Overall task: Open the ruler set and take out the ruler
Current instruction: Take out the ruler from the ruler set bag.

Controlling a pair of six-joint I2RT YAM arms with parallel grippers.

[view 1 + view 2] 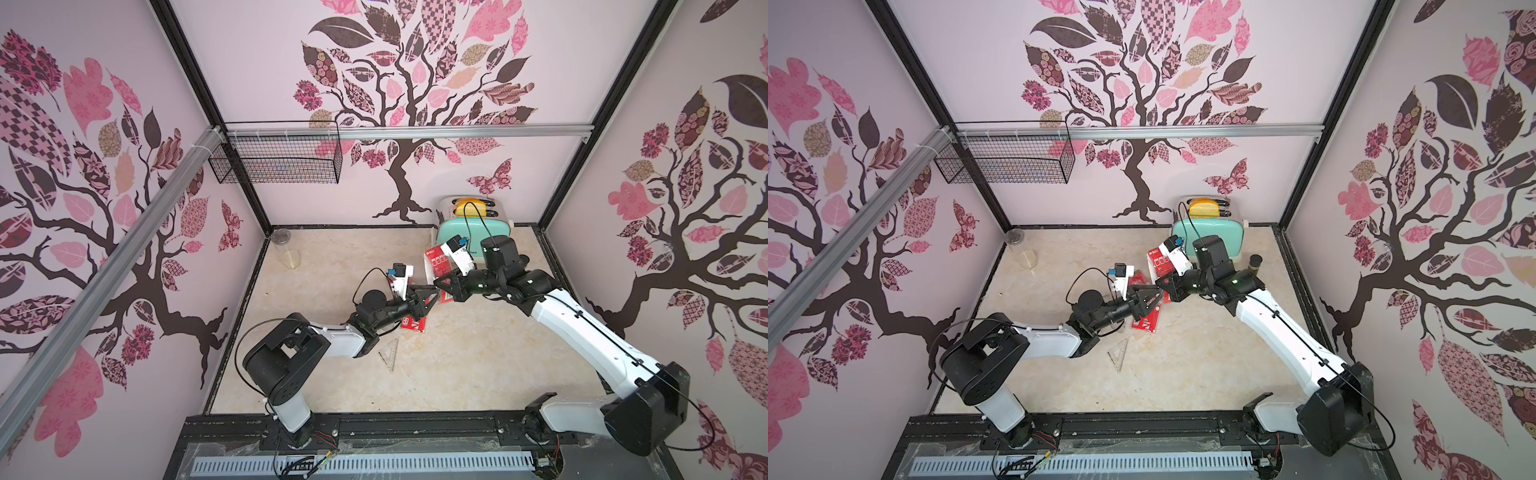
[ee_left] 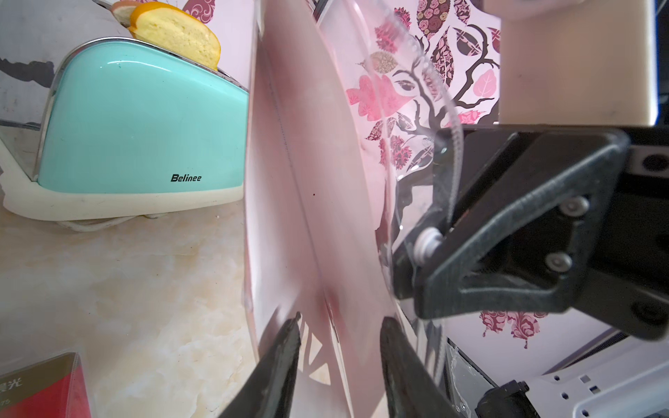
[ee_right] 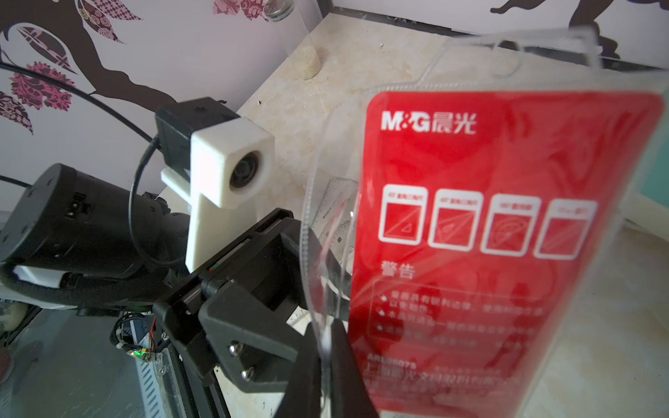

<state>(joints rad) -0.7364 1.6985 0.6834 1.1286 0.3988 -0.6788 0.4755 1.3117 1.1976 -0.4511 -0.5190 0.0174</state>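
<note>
**Pouch open, ruler extraction in hand**

Right gripper (image 3: 325, 347) was pressed together on the clear edge of the ruler set (image 3: 488, 217). It held the pouch up off the table (image 1: 332, 374), in front of the toaster (image 2: 137, 126). Left gripper (image 2: 340, 336) sat at the pouch mouth, jaws spread partway and straddling the card insert. Couldn't tell if they had purchase on anything. My read of the step: pouch already opened, left reaching in for the ruler.

Contents: clear rulers (image 3: 335, 217) showed inside the pouch beside the red card, with graduations and a protractor arc visible. A clear set square (image 1: 390, 353) lay on the table near the left arm. A red card (image 1: 414, 325) lay flat under the left wrist.

Next move, as I judged it: close on a clear ruler only, then pull along the pouch while right holds. Risk: the card slides out too.

Other containers: the toaster held bread slices (image 2: 177, 32), and the jar (image 1: 286, 251) had pale grainy stuff at the bottom. Wire basket (image 1: 278, 158) contents were unclear.
</note>
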